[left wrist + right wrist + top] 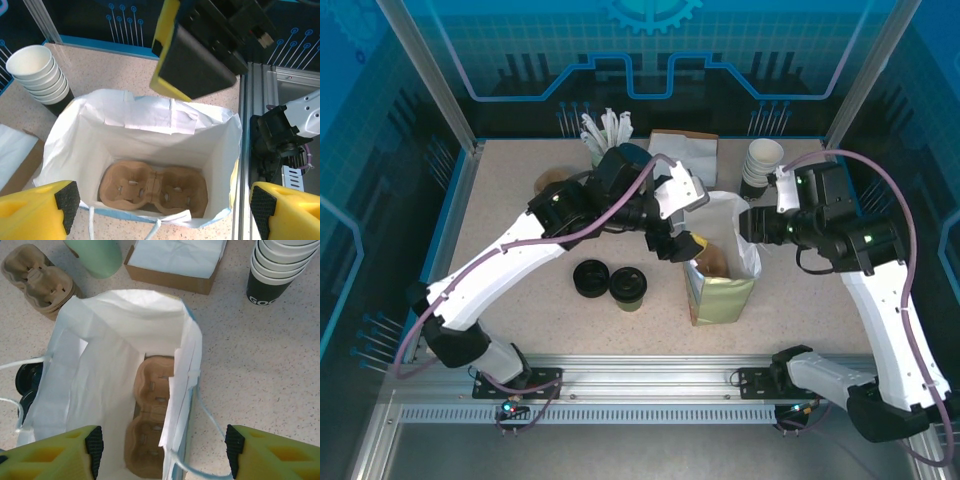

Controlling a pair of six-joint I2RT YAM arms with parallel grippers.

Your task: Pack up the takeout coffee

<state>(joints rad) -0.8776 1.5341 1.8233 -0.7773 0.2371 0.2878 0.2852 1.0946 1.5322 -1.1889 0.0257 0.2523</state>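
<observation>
Both claws gape empty — left claw (165, 202) over the open paper bag (150, 115), right claw (164, 446) beside it. The takeout coffee (629, 287) stands on the desk (570, 332), left of the bag.

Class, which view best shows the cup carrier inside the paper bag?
Left wrist view: the cup carrier shows nearly whole on the paper bag floor. Right wrist view: a bag wall hides part of the carrier. Top external view: a small brown glimpse.

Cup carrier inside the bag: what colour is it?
Brown; the cup carrier shows best in the left wrist view.
</observation>
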